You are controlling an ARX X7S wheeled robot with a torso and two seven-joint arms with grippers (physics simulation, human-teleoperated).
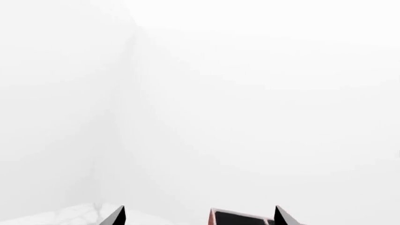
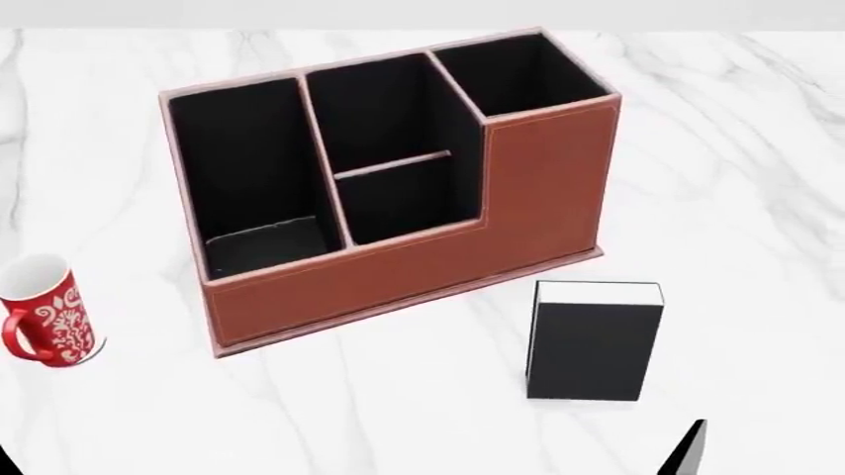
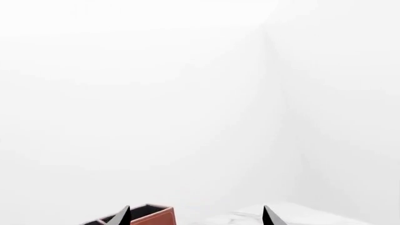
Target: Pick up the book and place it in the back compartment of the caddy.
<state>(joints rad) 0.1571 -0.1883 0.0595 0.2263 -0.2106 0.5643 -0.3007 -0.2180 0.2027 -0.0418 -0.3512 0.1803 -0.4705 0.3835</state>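
The black book [image 2: 595, 341] with white page edges stands upright on the marble table, just in front of the caddy's tall end. The reddish-brown caddy [image 2: 396, 272] stands at the middle. Its front compartment [image 2: 410, 203] is the small middle cell between the thin divider and the low wall, and it holds nothing. My left gripper [image 1: 200, 218] is open and empty, with a caddy corner [image 1: 240, 218] beyond it. My right gripper [image 3: 196, 216] is open and empty, also facing the caddy [image 3: 153, 216]. One right fingertip [image 2: 690, 453] shows near the book, below and to its right, apart from it.
A red patterned mug [image 2: 46, 312] stands at the left, in front of the caddy's low end. The table's far edge [image 2: 422, 30] runs just behind the caddy. Both wrist views show mostly white wall.
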